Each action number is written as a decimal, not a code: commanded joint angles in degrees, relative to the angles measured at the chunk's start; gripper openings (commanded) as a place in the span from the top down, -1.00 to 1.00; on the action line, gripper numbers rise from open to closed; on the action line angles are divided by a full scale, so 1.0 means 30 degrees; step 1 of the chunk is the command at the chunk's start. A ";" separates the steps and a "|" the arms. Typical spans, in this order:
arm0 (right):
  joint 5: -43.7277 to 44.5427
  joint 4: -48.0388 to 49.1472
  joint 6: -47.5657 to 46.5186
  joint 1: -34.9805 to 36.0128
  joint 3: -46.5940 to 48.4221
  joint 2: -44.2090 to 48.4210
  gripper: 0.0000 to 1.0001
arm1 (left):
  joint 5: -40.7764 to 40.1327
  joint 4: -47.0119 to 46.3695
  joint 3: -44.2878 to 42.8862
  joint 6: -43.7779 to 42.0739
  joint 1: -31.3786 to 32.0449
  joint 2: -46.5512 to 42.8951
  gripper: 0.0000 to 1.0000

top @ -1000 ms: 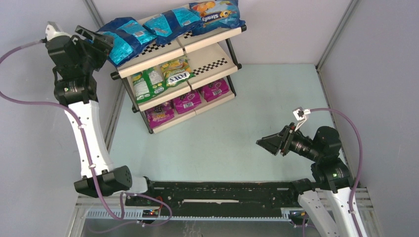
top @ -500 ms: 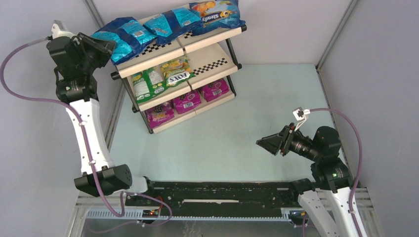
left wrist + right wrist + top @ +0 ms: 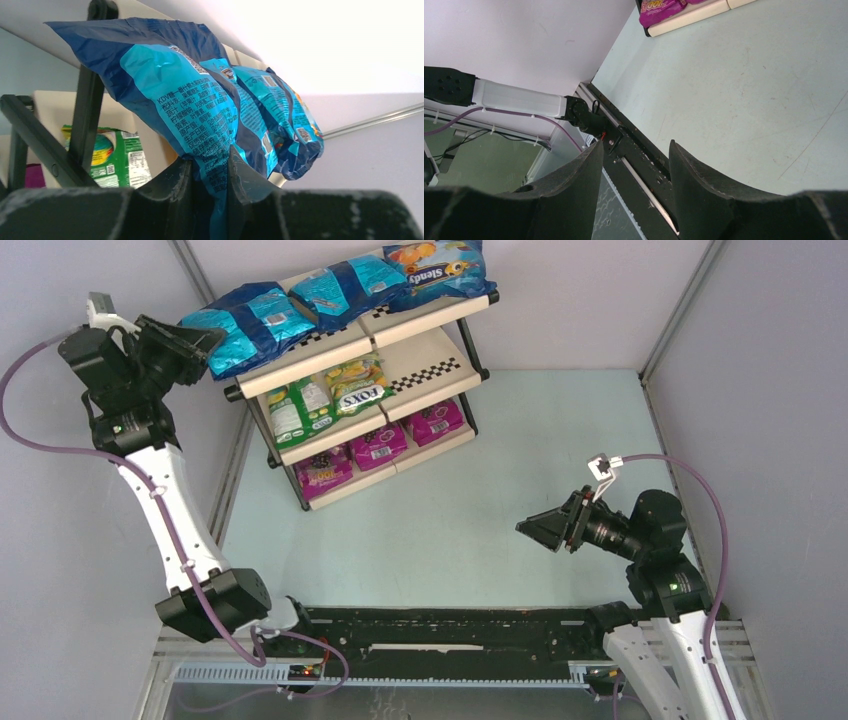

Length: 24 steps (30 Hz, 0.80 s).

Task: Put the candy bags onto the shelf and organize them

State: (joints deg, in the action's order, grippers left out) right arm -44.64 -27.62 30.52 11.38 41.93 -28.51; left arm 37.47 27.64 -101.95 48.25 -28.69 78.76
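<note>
The shelf (image 3: 425,355) stands at the back left. Its top tier carries two teal-blue candy bags (image 3: 245,322) (image 3: 348,285) and a blue bag with orange art (image 3: 437,268). Green-yellow bags (image 3: 300,405) lie on the middle tier and magenta bags (image 3: 380,445) on the bottom one. My left gripper (image 3: 192,340) (image 3: 211,167) is shut on the lower edge of the leftmost teal-blue bag (image 3: 180,85), at the shelf's left end. My right gripper (image 3: 525,528) (image 3: 636,147) hangs open over the table, nothing between its fingers.
The grey left wall (image 3: 60,500) stands close behind the left arm. A black rail (image 3: 450,625) runs along the near edge between the arm bases. The shelf's black frame tube (image 3: 85,115) is just below the held bag. Pale table surface (image 3: 450,500) lies between shelf and right arm.
My left gripper closed on the leftmost teal-blue bag's edge and turned, and that bag's end shifted slightly with it. The right arm barely moved.
</note>
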 commanded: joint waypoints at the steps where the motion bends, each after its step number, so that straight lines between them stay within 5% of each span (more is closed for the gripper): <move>1: -0.0150 0.0279 0.0070 -0.0055 0.0026 0.0294 -0.19 | 0.2567 -0.2173 -0.1278 0.1360 0.0232 0.0778 0.76; 11: 0.0141 0.0088 0.0300 -0.0070 0.0026 0.0626 -0.19 | 0.1349 0.0601 -0.5036 -0.0387 0.2245 0.3773 0.65; 16: 0.0179 0.0093 0.0378 -0.0053 0.0025 0.0657 -0.19 | -0.3166 0.5279 -0.7739 -0.3699 0.2250 0.3847 0.07; 24: 0.0108 0.0289 0.0337 -0.0017 0.0026 0.0164 -0.19 | -0.8265 0.6204 -0.6875 -0.5594 0.2266 0.1747 -0.67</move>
State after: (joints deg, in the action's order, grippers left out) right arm -44.23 -27.86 31.22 11.38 41.93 -27.49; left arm 22.57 44.47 -122.67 36.42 -22.02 89.21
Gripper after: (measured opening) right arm 0.597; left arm 0.782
